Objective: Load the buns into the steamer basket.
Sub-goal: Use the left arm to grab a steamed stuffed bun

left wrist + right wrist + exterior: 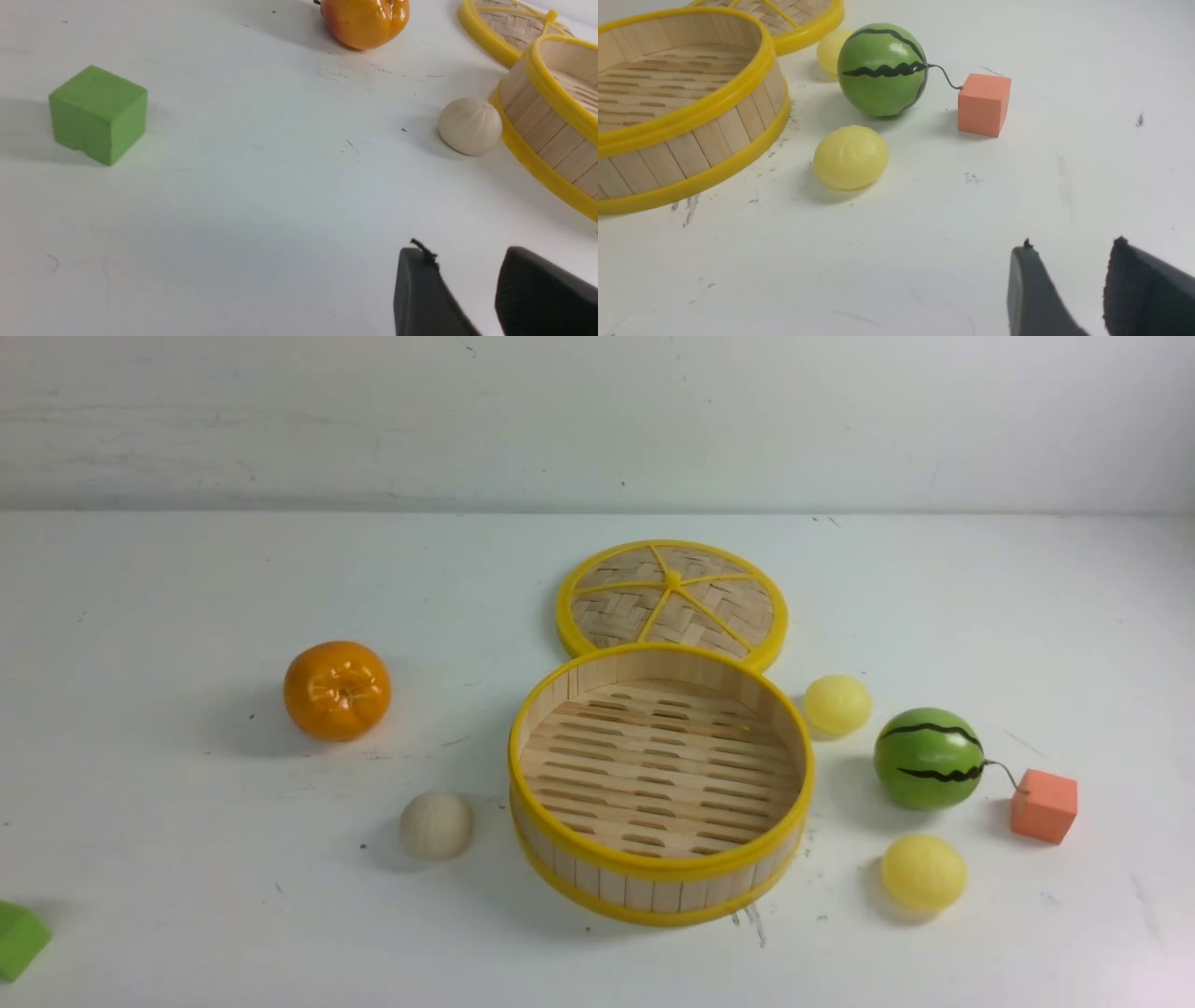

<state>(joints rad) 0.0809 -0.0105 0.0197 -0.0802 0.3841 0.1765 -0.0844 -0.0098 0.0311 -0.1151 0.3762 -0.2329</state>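
The steamer basket [560,845] stands empty mid-table; it also shows in the left wrist view [551,135] and the right wrist view [710,135]. An off-white bun [436,825] [469,126] lies just left of it. One pale yellow bun [837,705] [829,46] lies to its right, another [923,873] [851,157] at its front right. My left gripper [462,256] is open and empty, well short of the off-white bun. My right gripper [1069,252] is open and empty, short of the near yellow bun. Neither gripper shows in the front view.
A woven lid [672,597] lies behind the basket. An orange tangerine [337,690] sits at the left, a green cube [19,940] at the front left. A watermelon ball [928,758] sits right, between the yellow buns, and an orange-pink cube [1044,805] farther right.
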